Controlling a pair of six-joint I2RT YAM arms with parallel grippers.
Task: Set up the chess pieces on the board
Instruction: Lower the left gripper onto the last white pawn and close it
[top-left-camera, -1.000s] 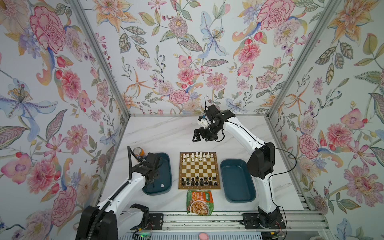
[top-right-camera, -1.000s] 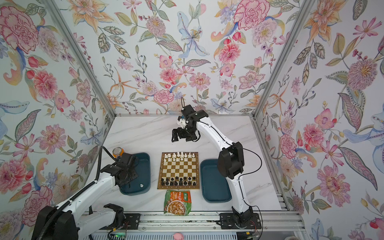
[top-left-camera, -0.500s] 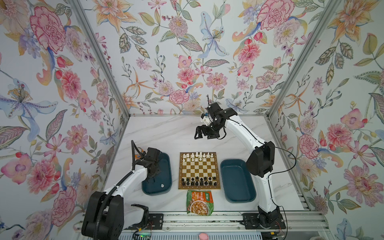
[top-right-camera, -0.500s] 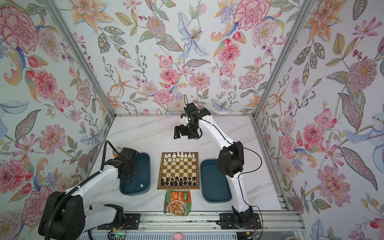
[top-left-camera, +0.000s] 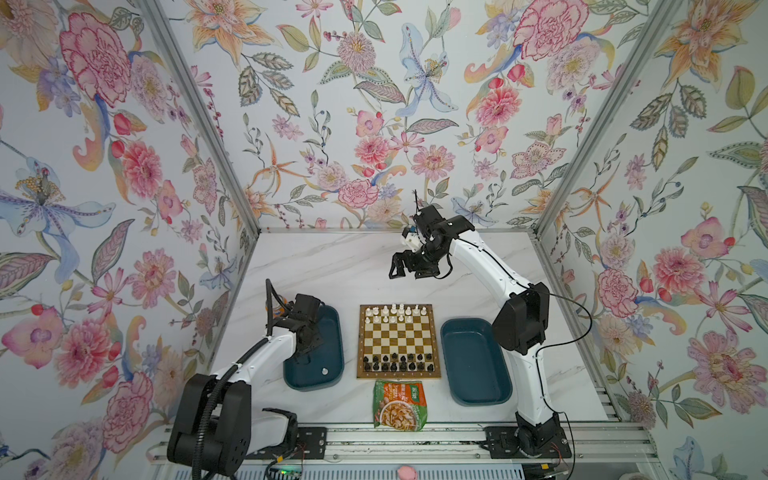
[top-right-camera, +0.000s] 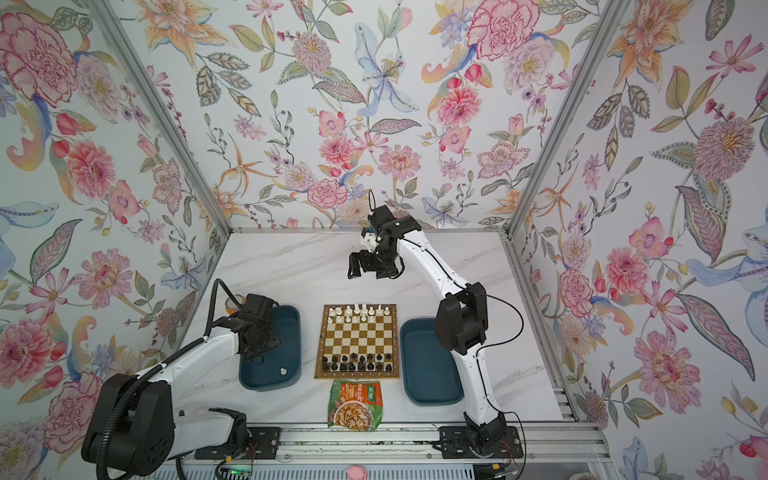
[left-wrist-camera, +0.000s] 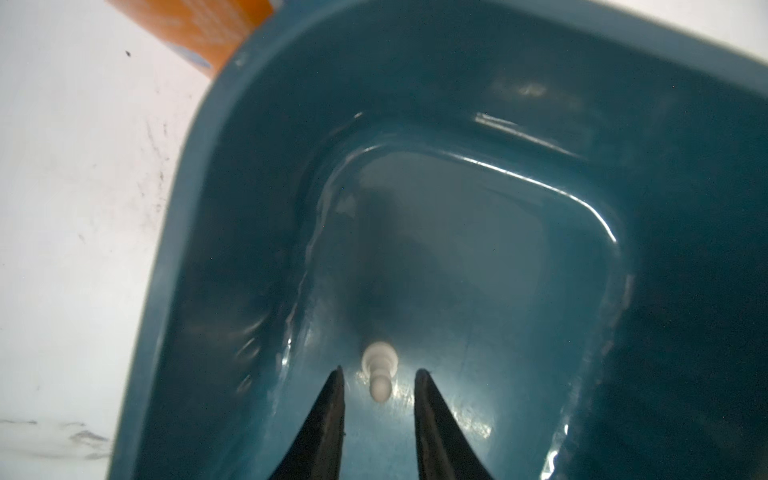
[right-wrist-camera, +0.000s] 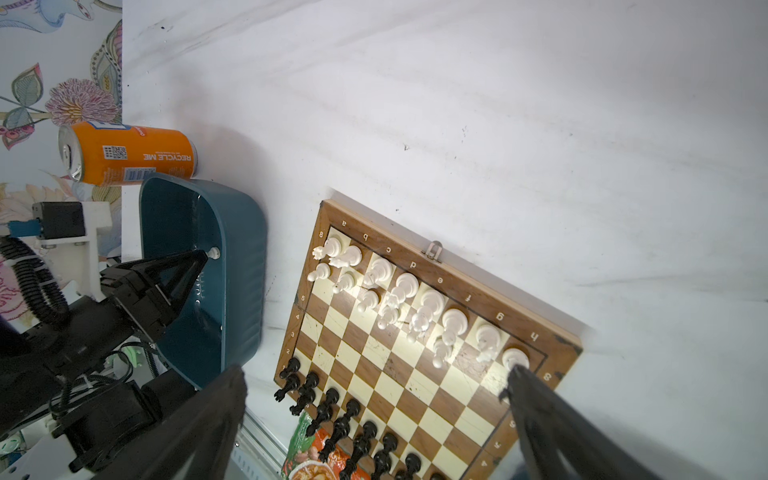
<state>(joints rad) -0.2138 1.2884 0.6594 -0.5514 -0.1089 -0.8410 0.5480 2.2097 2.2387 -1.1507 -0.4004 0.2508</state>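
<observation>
Evidently, your pawn (left-wrist-camera: 379, 374) sat in the left tray (left-wrist-camera: 199, 208), between the left gripper's (left-wrist-camera: 379, 370) narrowly parted jaws, touching neither. Your right gripper (right-wrist-camera: 373, 370) hung wide open, holding nothing, above the table (top-left-camera: 332, 266) beyond the board (top-left-camera: 398, 340).

Left gripper (top-right-camera: 252, 356) in tray (top-right-camera: 293, 328) (teal); right gripper (top-right-camera: 365, 272) hovers beyond the board (top-right-camera: 357, 375).

Left arm (top-left-camera: 257, 357): elbow drawn in nearer its base, wrist tipped downward over the tray (top-left-camera: 334, 345).
Left gripper (left-wrist-camera: 379, 370): lowered into the tray, jaws slightly narrower, now either side of a white pawn (left-wrist-camera: 379, 361).
Right gripper (top-left-camera: 412, 272): shifted very slightly.
</observation>
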